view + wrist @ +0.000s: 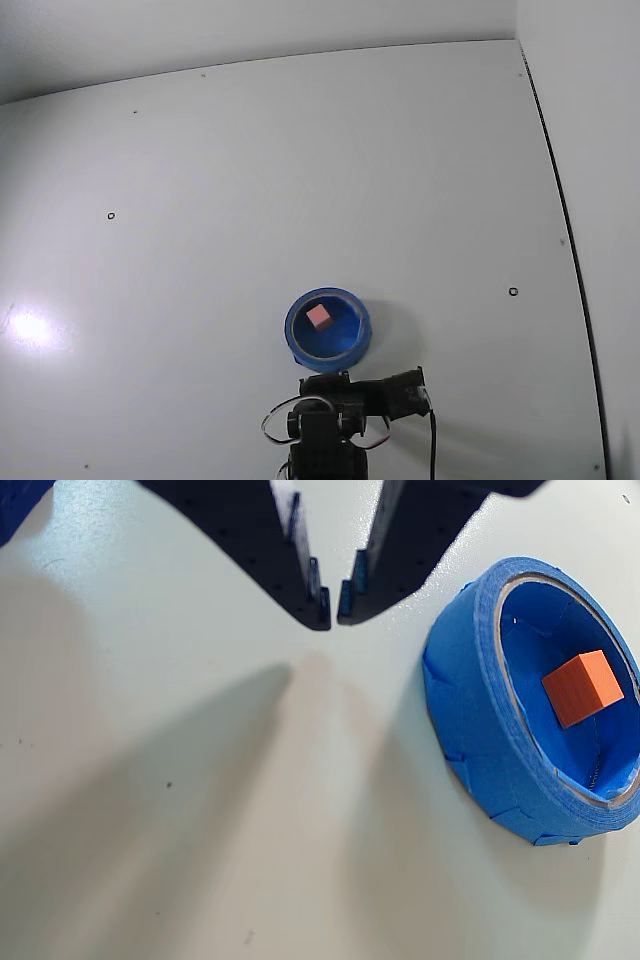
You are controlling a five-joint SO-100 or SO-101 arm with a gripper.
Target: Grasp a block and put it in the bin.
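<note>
The little orange-red block (583,687) already sits inside the blue bin (470,720), resting on its floor a bit off centre, toward the far wall as the wrist view shows it. The fixed view agrees: the block (319,317) shows as a small pinkish square within the blue bin (352,345), which stands alone on the white table (300,170) just ahead of the arm's base.

The gripper (334,613) hangs over bare table beside the bin, not above it. Its two dark fingers come nearly together at the tips, with only a thin sliver of table showing between them, and there is nothing in that gap. So it is all but closed and holding nothing.

To my eye the main work looks done: the block is in the bin, and the arm sits folded low near its base in the fixed view. What remains, I would judge, is only the finish, keeping the arm away from the bin and settling it at rest. The one care is the bin's near wall, which lies close beside the fingers; a sideways sweep could nudge it across the smooth table. I see no other block on the table to fetch.
</note>
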